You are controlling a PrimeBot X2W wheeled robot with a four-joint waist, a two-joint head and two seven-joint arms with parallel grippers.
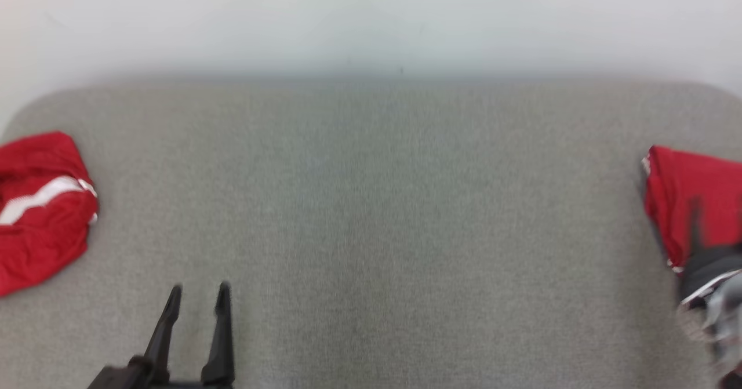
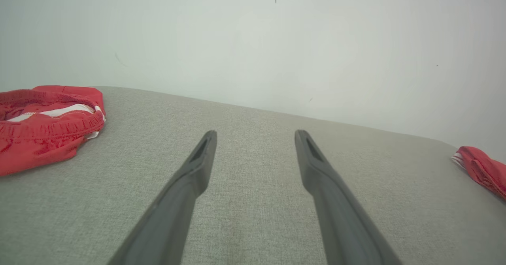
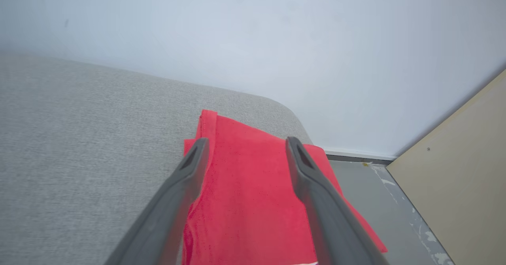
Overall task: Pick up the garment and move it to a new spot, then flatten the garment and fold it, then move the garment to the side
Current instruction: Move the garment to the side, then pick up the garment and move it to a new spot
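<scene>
Hanging wide open with nothing held, the right gripper [image 3: 246, 140] has its two dark fingers over the folded red garment [image 3: 245, 202]. Red cloth shows in the gap between them and on either side. Whether the tips touch the fabric cannot be told. In the head view this arm is blurred.

The garment lies flat at the rounded right corner of the grey upholstered surface [image 1: 371, 203], with one edge reaching past the rim. Beyond that corner are a grey floor [image 3: 363, 194] and a pale beige panel [image 3: 454, 170].

The left gripper [image 2: 256, 132] is also spread open and empty. It hangs over bare grey fabric near the front left of the surface, with nothing between its fingers or just ahead of them.

Well to its left, by the far left end of the surface, a crumpled pair of red shorts [image 1: 40, 215] with a white stripe sits in a loose heap. The two red items lie well apart, with open upholstery between them. A plain pale wall [image 1: 371, 18] stands behind.
</scene>
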